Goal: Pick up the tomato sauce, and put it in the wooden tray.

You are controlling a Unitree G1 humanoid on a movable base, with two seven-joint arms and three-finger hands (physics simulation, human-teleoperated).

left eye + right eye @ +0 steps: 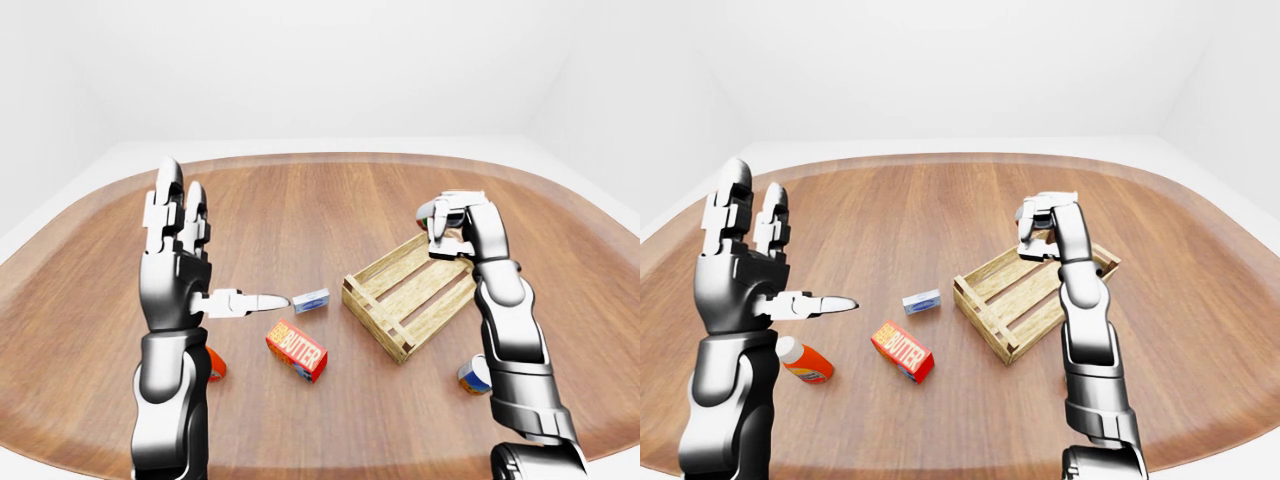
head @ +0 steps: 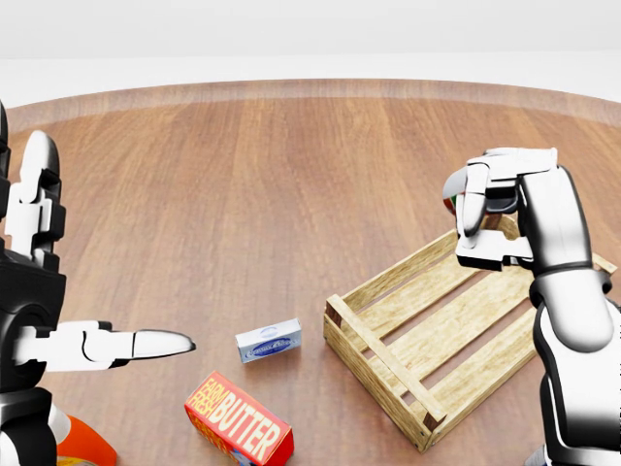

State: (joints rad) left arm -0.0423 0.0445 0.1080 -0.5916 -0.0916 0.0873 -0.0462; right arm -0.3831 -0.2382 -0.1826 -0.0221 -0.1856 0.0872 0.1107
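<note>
With the right robot hand point(image 2: 490, 218) closed round the tomato sauce point(image 2: 449, 203) above the wooden tray point(image 2: 456, 330)'s top corner, I should lower it inside before releasing; left robot hand point(image 2: 58, 291) idles spread, holding nothing.

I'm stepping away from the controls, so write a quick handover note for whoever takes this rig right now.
Right hand: shut on the tomato sauce can, held above the wooden tray's top-right end in the head view; only a sliver of the can shows between the fingers.
Left hand: open, empty, raised at the left, clear of everything.
Wooden tray: on the table, nothing visible inside it.
Nearby, untouched: butter box, small blue-and-white box, orange bottle, another can by the right arm.
Done: can picked up and carried over the tray.
Left: lower it into the tray, open the fingers, withdraw.
</note>
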